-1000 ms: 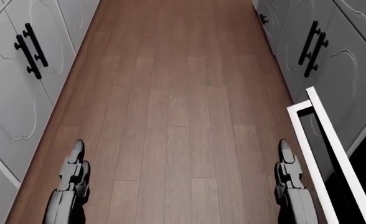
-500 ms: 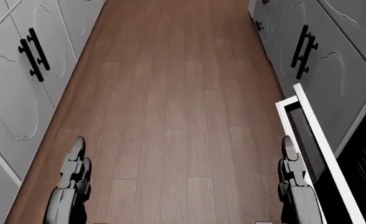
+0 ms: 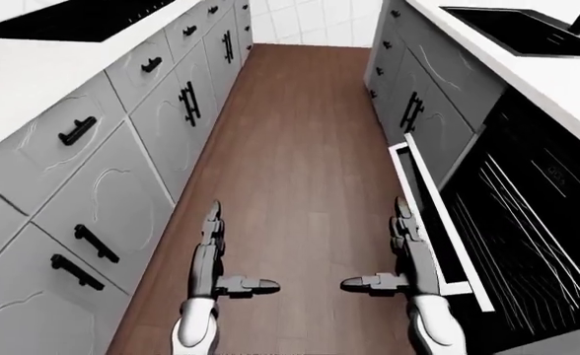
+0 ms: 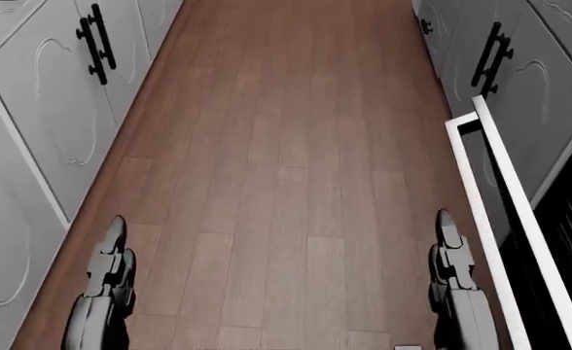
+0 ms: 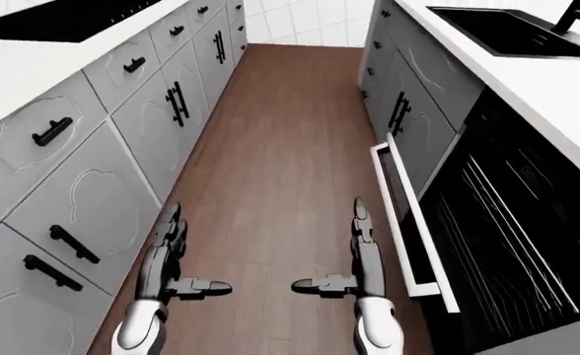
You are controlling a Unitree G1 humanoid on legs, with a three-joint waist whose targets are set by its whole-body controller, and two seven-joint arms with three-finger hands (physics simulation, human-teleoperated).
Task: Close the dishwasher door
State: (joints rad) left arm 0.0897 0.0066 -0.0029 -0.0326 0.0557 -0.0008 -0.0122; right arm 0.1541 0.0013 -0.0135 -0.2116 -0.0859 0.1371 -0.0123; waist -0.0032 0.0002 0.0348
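1. The right hand (image 3: pixel 406 255) is reaching out over the wooden floor (image 3: pixel 300 155) with its fingers spread and straight and the thumb pointing inward, gripping nothing. It is hanging just beside the edge of the dishwasher door (image 3: pixel 436 222), seemingly close enough to push it, though I cannot tell whether the two are touching.
2. The left hand (image 3: pixel 214 255) is mirroring it on the other side of the aisle, also spread and empty, well apart from the door; it looks to be idling, since the door is on the right.
3. The dishwasher door is hanging partly open on the right of the eye views, its white-edged frame leaning out into the aisle. To close it, a push toward the cabinet row is probably needed.
4. Behind the door, the dishwasher's dark inside is showing wire racks (image 3: pixel 527 222); I am seeing no dishes in them, though much is too dark to tell.
5. Above that row, the counter (image 3: pixel 527 70) is carrying a black sink (image 3: pixel 517 29), whose contents are not showing.
6. Across the aisle, grey cabinets (image 3: pixel 102 185) with black handles are standing closed.
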